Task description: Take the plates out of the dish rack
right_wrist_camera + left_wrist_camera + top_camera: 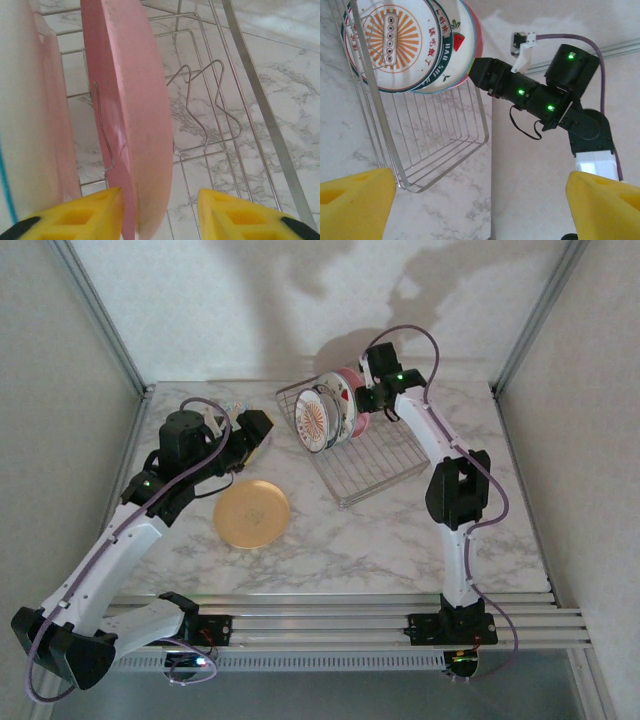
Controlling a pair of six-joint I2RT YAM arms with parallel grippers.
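Observation:
The silver wire dish rack stands at the middle back of the table. Four plates stand upright in it: the white sunburst plate in front, a dark-rimmed plate and a white plate with red-and-green motifs behind it, and the plain pink plate at the back. My right gripper is open and straddles the pink plate's rim, with a wide gap on its right side. The yellow-orange plate lies flat on the table. My left gripper is open and holds nothing, left of the rack.
The rack's near half holds no plates, only upright tines. A speckled edge peeks out behind the left arm. Walls close in the table on the left, back and right. The marble top lies bare in front of the rack.

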